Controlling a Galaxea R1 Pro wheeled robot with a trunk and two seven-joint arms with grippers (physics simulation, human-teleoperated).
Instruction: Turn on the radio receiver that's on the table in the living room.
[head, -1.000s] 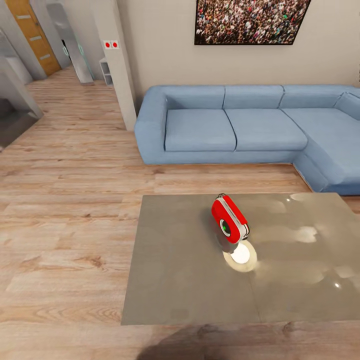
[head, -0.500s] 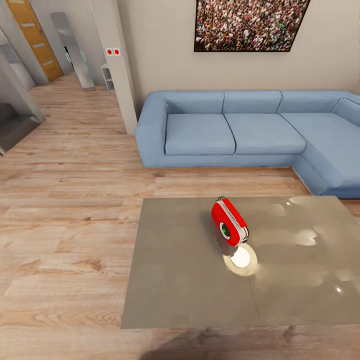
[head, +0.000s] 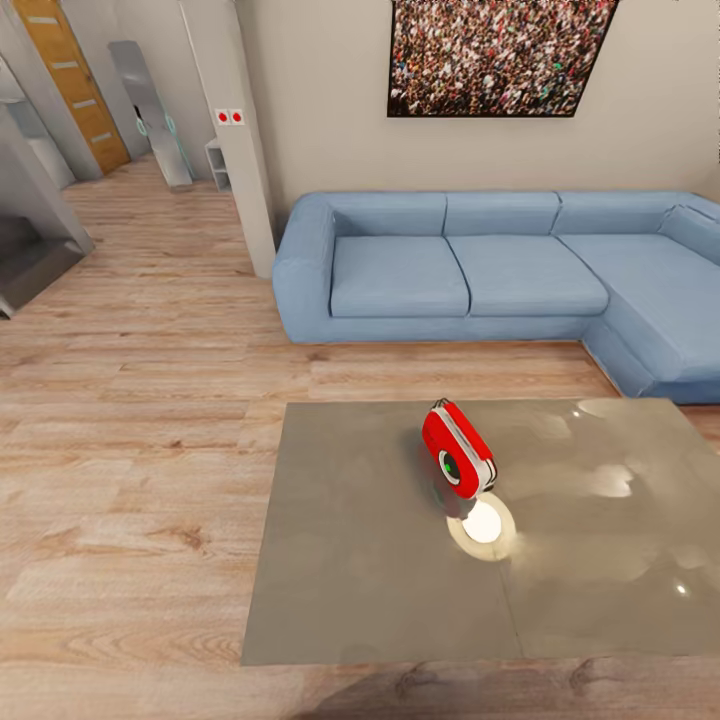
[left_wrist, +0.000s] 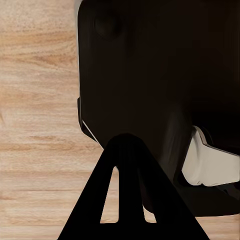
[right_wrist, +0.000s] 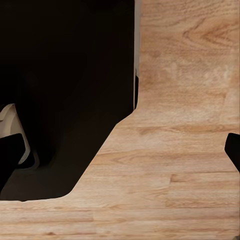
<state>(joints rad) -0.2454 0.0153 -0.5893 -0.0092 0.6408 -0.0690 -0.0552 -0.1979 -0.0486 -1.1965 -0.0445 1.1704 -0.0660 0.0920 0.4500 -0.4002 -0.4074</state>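
The radio receiver (head: 458, 450) stands mid-frame on the table (head: 350, 560), seemingly touching a disc (head: 482, 523); the sofa (head: 480, 270) lies behind.

Table (head: 380, 560) and sofa (head: 500, 265) cut off at right edge.

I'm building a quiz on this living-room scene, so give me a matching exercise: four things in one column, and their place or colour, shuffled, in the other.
Things:
1. radio receiver
2. sofa
3. crowd picture
4. glowing disc

Descriptions:
A. blue, beyond the table
B. hanging on the beige wall
C. red with a white band, on the table
D. white, on the tabletop just nearer the camera than the red box

Pairs: 1-C, 2-A, 3-B, 4-D
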